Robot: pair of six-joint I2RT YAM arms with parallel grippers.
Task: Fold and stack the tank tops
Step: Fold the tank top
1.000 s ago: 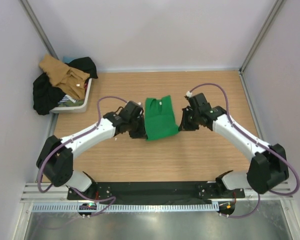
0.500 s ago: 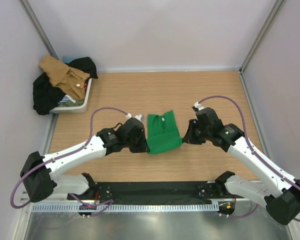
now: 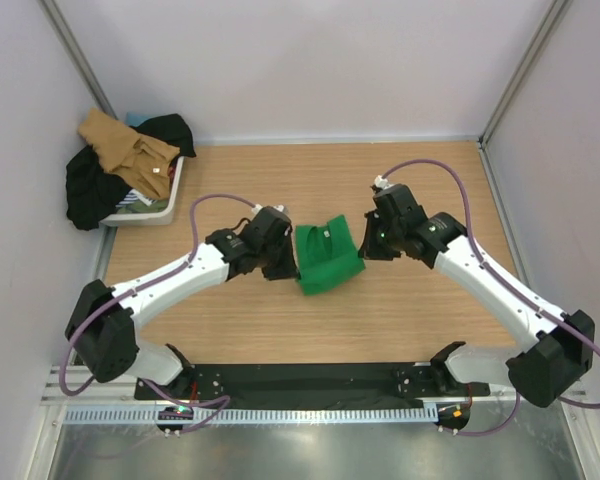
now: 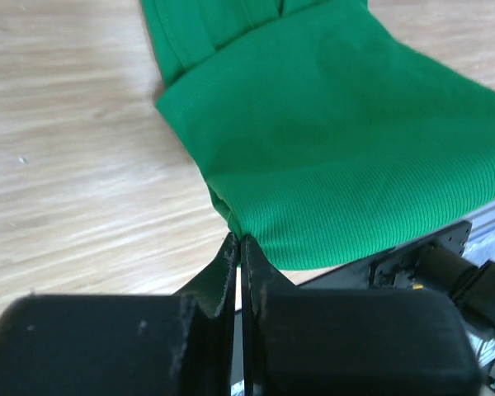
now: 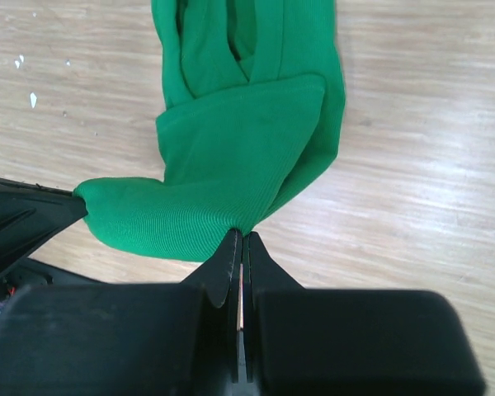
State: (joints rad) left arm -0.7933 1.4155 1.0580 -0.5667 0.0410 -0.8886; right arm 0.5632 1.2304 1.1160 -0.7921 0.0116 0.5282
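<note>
The green tank top (image 3: 330, 260) lies mid-table, its near end lifted and doubled back over the strap end (image 5: 231, 49). My left gripper (image 3: 292, 268) is shut on the left corner of that raised edge (image 4: 256, 223). My right gripper (image 3: 366, 246) is shut on the right corner (image 5: 231, 219). In the left wrist view the left gripper (image 4: 238, 241) pinches ribbed green cloth (image 4: 338, 148); the right gripper (image 5: 239, 237) does the same in its own view. The tan tank top (image 3: 125, 148) lies crumpled on a pile at the far left.
A white bin (image 3: 160, 212) at the far left holds the tan top and black garments (image 3: 90, 190) that spill over its side. Light walls close in the table on the left, back and right. The arms' black base plate (image 3: 320, 378) runs along the near edge.
Both grippers drew the green top toward the near edge, then lifted its near end and carried it back toward the far side, so the cloth now folds over itself.
</note>
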